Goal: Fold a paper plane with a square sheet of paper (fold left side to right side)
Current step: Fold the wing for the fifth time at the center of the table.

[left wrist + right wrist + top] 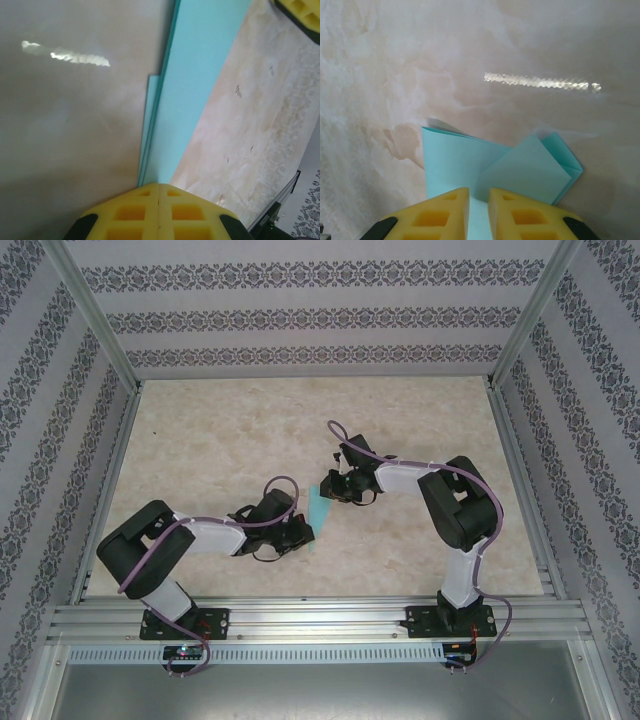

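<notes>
The teal-blue paper lies on the table between my two grippers as a narrow folded strip. In the left wrist view the paper runs away from my left gripper, with layered edges along its left side. The yellow fingers there are pressed together, tips over the strip's near end. My left gripper is just left of the strip. In the right wrist view my right gripper stands over the paper with a narrow gap between its fingers. A folded flap lies angled to the right. My right gripper is at the strip's far end.
The table is pale marbled beige, walled by patterned panels and an aluminium frame along the near edge. A yellow fingertip of the right gripper shows at the top right corner of the left wrist view.
</notes>
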`<action>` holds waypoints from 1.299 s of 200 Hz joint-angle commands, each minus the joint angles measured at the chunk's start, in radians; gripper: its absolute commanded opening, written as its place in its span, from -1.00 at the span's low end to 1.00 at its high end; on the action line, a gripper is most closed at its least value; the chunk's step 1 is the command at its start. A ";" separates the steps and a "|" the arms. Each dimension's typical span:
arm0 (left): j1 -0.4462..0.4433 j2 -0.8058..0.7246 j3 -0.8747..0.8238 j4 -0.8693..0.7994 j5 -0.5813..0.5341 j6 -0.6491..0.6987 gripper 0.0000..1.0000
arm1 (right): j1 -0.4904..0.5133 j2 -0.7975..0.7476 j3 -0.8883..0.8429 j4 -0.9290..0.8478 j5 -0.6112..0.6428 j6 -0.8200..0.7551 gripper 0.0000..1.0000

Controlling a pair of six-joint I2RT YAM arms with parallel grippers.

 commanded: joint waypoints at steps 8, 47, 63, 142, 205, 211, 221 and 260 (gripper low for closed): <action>-0.021 -0.001 -0.031 -0.169 0.060 0.042 -0.93 | -0.002 0.061 -0.007 -0.078 0.102 -0.024 -0.59; -0.026 -0.049 -0.018 -0.217 0.039 0.054 -0.93 | -0.003 0.065 -0.003 -0.077 0.100 -0.024 -0.59; -0.016 -0.087 0.021 -0.282 0.011 0.076 -0.93 | -0.003 0.065 -0.002 -0.078 0.099 -0.023 -0.59; -0.033 -0.132 0.143 -0.318 0.014 0.119 -0.92 | -0.003 0.064 0.001 -0.082 0.099 -0.025 -0.59; -0.056 0.002 0.132 -0.200 0.047 0.083 -0.92 | -0.001 0.072 0.009 -0.091 0.096 -0.027 -0.59; -0.056 0.002 0.125 -0.204 0.042 0.084 -0.93 | -0.001 0.073 0.011 -0.092 0.096 -0.029 -0.59; -0.056 0.002 0.120 -0.223 0.035 0.090 -0.92 | -0.001 0.074 0.013 -0.094 0.095 -0.028 -0.59; -0.056 0.010 0.074 -0.239 0.040 0.093 -0.93 | -0.001 0.075 0.016 -0.098 0.100 -0.031 -0.59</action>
